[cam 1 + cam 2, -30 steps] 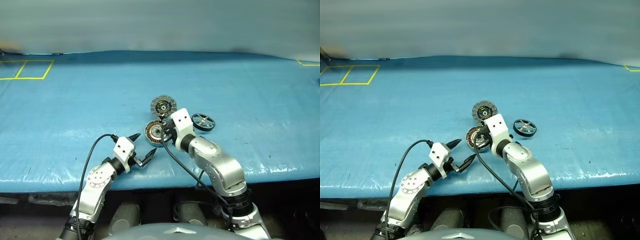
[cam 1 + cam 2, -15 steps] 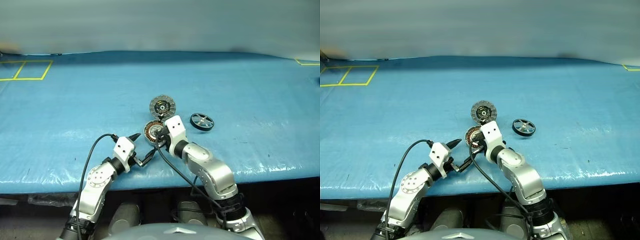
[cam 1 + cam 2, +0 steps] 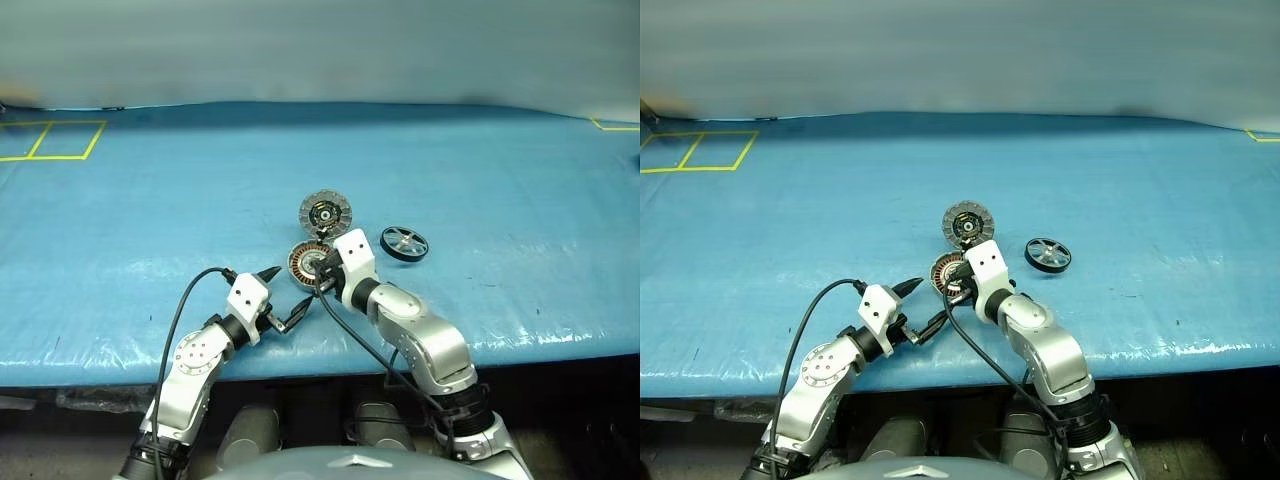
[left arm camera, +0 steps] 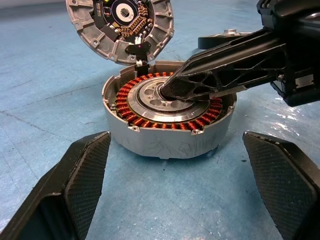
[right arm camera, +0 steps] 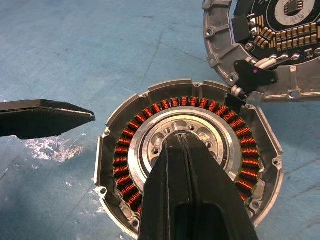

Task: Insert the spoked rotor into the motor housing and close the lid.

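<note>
Closed right claw (image 5: pixel 176 142) presses the motor housing (image 4: pixel 170 115) hub; left claw (image 3: pixel 283 297) gapes wide.
Pushing could skid the housing; the spoked rotor (image 3: pixel 404 242) lies apart, lid (image 3: pixel 326 212) open.

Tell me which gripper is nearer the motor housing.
Right. The right gripper, shut, has its tips on the silver hub inside the motor housing. The left gripper, open, sits short of the housing, one finger either side.

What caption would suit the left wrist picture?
Shut right claw touching the hub of the open motor housing, lid swung back.
</note>
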Motion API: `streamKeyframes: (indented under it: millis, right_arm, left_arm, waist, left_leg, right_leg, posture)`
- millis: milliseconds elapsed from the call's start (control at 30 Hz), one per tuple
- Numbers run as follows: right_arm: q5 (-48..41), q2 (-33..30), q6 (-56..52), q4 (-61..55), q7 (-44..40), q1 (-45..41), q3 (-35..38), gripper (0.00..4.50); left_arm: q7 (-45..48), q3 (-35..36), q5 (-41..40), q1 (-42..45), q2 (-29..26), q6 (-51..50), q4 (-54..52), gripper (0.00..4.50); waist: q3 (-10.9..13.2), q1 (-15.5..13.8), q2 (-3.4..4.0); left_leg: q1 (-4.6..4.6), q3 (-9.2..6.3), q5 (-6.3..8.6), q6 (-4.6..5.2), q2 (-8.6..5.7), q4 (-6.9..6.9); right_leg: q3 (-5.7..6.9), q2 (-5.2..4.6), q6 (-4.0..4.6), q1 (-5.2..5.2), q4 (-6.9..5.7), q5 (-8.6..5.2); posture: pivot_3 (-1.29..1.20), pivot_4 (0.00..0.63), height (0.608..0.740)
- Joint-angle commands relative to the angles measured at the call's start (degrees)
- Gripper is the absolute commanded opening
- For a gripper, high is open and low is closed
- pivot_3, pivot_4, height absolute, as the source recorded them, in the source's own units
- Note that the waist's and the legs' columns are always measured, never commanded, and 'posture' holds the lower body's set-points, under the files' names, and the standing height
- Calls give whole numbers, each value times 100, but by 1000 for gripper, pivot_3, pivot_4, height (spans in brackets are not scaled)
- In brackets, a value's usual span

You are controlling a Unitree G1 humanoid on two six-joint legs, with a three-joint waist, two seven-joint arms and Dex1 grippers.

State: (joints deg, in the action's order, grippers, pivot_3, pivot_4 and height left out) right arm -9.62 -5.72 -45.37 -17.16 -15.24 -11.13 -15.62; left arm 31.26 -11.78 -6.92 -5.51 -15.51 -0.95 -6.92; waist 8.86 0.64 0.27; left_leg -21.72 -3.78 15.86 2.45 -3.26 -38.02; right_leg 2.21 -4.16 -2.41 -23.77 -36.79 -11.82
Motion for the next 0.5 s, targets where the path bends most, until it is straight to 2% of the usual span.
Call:
streamKeyframes:
  millis: [33, 500]
  right_arm:
    - [-30, 29, 65, -171, -9, -70, 34, 16]
    - [29, 173, 242, 274, 9, -314, 17, 16]
  left_arm:
    - [9, 14, -13, 24, 0, 74, -131, 4500]
    - [-17, 27, -3, -1, -26, 47, -141, 4500]
  waist:
    - [0, 3, 0]
    - [0, 2, 0]
  left_leg:
    - [0, 0, 0, 0, 0, 0]
    - [1, 0, -1, -1, 0, 0]
  right_leg:
    - [0, 0, 0, 0, 0, 0]
    - [-1, 1, 0, 0, -1, 0]
  posture:
    - [0, 150, 740]
    - [0, 150, 740]
